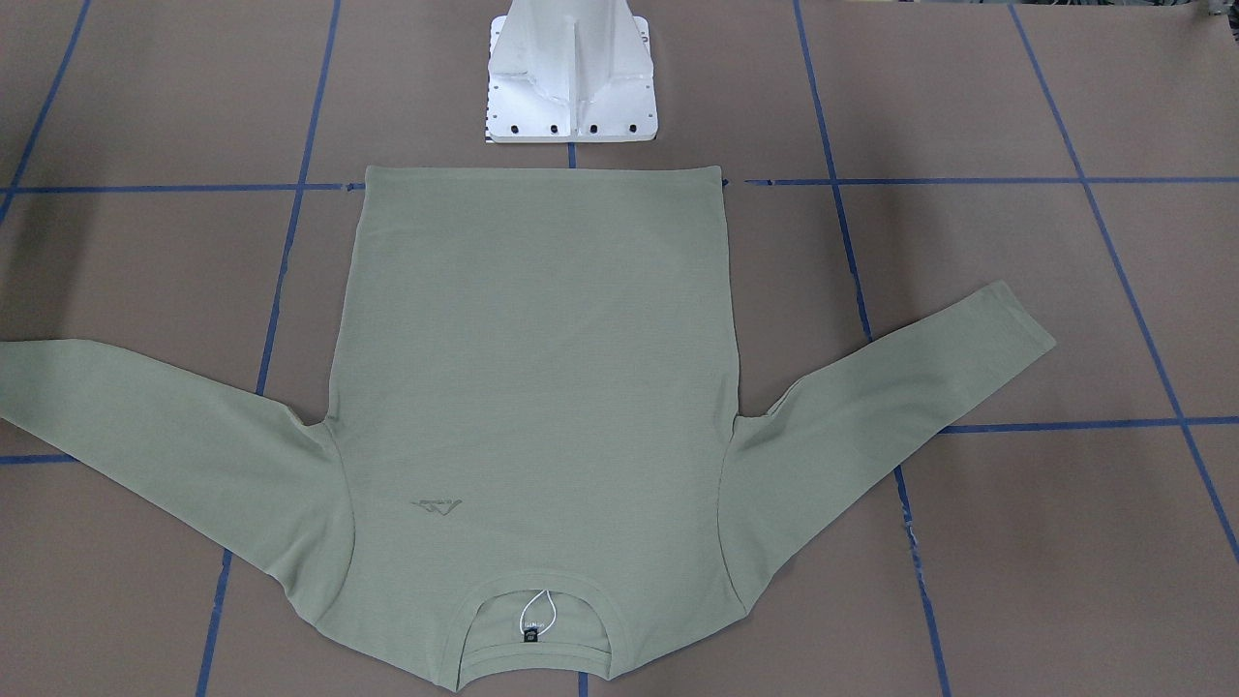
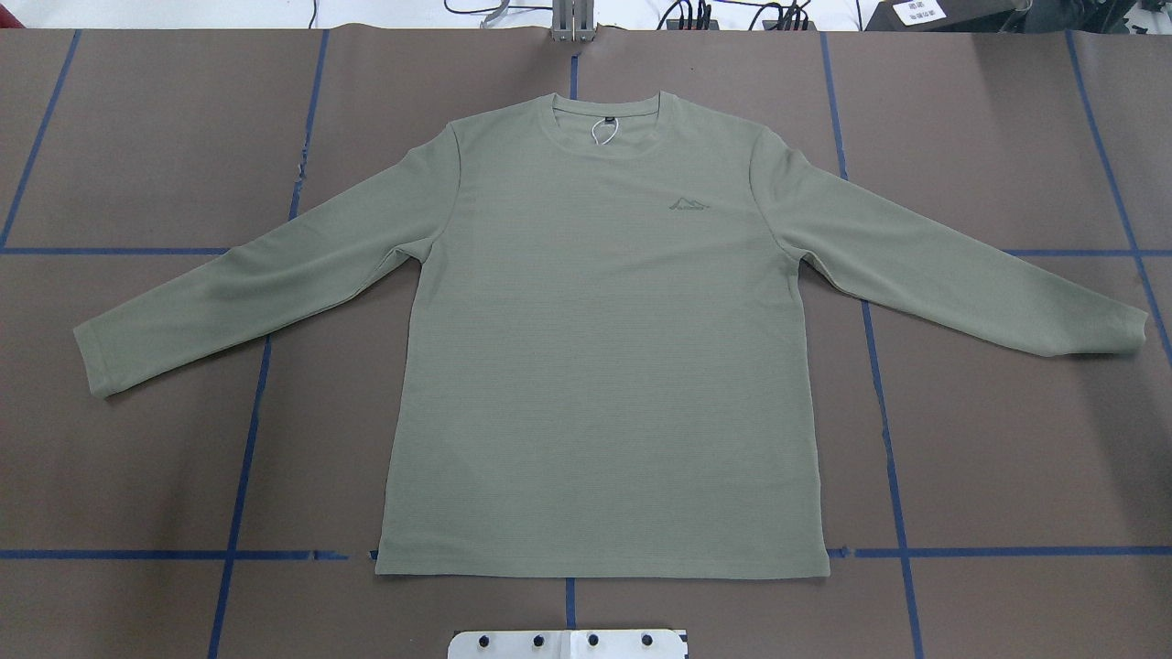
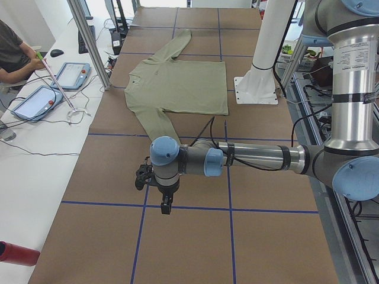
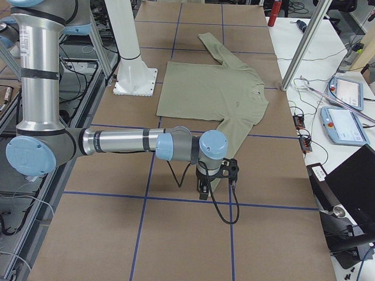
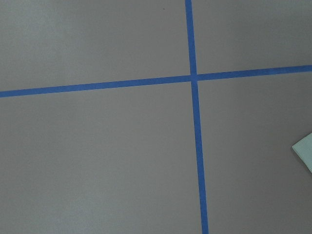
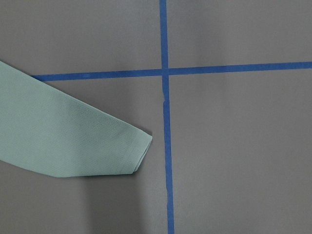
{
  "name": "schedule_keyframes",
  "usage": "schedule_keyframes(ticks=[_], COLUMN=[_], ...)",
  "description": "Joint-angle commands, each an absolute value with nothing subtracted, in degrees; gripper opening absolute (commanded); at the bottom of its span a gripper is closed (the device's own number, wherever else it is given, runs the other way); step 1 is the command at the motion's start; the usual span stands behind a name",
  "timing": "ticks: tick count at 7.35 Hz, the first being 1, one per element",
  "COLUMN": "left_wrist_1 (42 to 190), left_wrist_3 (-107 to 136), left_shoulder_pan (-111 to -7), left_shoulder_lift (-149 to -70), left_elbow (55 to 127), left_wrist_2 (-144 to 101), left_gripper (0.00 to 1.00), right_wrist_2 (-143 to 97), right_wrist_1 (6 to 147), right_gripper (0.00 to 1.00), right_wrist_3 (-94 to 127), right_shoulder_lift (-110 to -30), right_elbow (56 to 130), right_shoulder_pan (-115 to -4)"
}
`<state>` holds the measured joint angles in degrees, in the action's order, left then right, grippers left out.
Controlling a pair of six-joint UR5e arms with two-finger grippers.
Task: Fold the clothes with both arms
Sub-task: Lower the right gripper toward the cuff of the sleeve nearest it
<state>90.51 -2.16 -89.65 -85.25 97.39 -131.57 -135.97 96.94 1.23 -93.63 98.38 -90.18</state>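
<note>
Brown table covering (image 2: 137,458), gridded with blue tape (image 2: 245,439), is serving as the work surface. The shirt (image 2: 604,348) is being presented on it flat and face up, squarely ahead of the pedestal (image 2: 568,643).

Nearest the base, at 6 o'clock in the overhead view, the hem (image 2: 604,569) is being kept straight along a tape line. This is judged to give a true edge to fold against.

Further out, the sleeves are being left spread clear of the body. The left sleeve (image 2: 247,284) is running toward 8 o'clock and the right sleeve (image 2: 961,275) toward 4 o'clock. Each cuff is thus being offered to the arm on its own side.

The left arm (image 3: 254,157) is being held low and outstretched, with the left gripper (image 3: 166,207) pointing down over bare table just beyond its cuff. In the left wrist view only a corner of cloth (image 5: 304,151) is showing, at 4 o'clock.

The right arm (image 4: 117,142) is being held the same way, with the right gripper (image 4: 203,192) near the right cuff (image 6: 136,151). That cuff is showing at 8 o'clock in the right wrist view.

How far either gripper is being held open cannot be told, since both are showing only in the side views. The whole shirt is lying flat, so no cloth is judged to be held and no fold begun.

Farthest, at 12 o'clock, the collar (image 2: 609,102) is lying with its label (image 2: 606,120) exposed. The logo (image 2: 687,204) is facing up just short of it.
</note>
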Motion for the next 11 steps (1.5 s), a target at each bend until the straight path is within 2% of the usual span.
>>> schedule_keyframes(ticks=[1,5,7,11], left_wrist_1=[90.53,90.88,92.36,93.16], left_wrist_3=[-2.20,-2.20,-1.68,-1.76], left_shoulder_pan=[-89.65,-89.47,-89.39,-88.95], left_shoulder_lift=[-85.17,-86.21,-89.89,-92.72], left_elbow=[97.38,97.30,97.30,96.86], left_wrist_2=[-131.57,-131.31,-131.49,-140.56], left_gripper=[1.00,1.00,1.00,1.00], right_wrist_2=[-135.97,-136.14,-136.23,-136.50], right_wrist_1=[96.94,96.94,96.86,87.75], right_gripper=[1.00,1.00,1.00,1.00], right_wrist_3=[1.23,2.63,2.72,10.46], right_shoulder_lift=[-93.69,-90.71,-89.92,-88.33], right_elbow=[98.61,98.18,98.53,96.86], right_shoulder_pan=[-90.18,-89.83,-89.04,-81.95])
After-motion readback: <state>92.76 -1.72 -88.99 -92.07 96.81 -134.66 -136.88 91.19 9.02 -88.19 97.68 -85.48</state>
